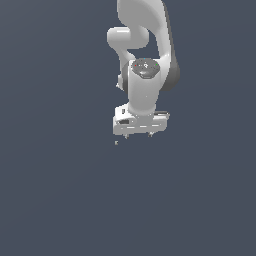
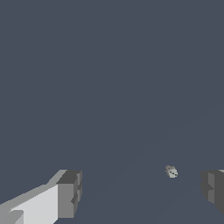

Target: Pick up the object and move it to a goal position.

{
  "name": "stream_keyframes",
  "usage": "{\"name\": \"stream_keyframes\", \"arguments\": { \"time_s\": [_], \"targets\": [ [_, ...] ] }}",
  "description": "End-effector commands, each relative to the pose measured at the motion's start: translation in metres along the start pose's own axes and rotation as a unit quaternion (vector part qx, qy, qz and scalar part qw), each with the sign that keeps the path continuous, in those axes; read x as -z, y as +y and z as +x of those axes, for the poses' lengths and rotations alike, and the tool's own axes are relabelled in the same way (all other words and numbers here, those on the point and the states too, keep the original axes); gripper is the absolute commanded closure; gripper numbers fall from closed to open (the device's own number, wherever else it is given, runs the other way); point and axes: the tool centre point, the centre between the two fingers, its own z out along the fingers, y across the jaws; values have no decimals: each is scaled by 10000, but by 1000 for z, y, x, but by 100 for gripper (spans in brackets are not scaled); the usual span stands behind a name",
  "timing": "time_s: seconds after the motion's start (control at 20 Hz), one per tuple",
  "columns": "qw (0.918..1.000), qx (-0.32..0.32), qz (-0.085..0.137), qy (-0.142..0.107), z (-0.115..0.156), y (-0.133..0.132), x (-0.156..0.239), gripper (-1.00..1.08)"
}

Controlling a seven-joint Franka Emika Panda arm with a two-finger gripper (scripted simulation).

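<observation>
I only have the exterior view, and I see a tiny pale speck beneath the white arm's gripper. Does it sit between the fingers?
Observer: In the wrist view the tiny pale grey-white object appears in the gap between the two grey fingers, much nearer one than the other.
Operator: Touching either finger?
Observer: No, it stands clear of both.
Operator: Is the gripper open?
Observer: Yes, the gripper is wide open, holding nothing.

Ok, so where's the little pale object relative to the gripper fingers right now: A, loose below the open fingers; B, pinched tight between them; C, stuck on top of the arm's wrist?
A: the object lies untouched below the open fingers, and in the wrist view only appears in the wide gap between them, nearer one of the fingers.
</observation>
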Motion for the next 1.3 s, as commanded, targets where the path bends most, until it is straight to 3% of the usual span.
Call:
{"name": "stream_keyframes", "arguments": {
  "time_s": [0.0, 0.45, 1.25],
  "targets": [
    [10000, 0, 0, 0, 0, 0, 0, -92],
    [9994, -352, -20, 56, 0, 36, 12, -92],
    [9999, -88, -32, 46, -8, 47, -7, -92]
  ]
}}
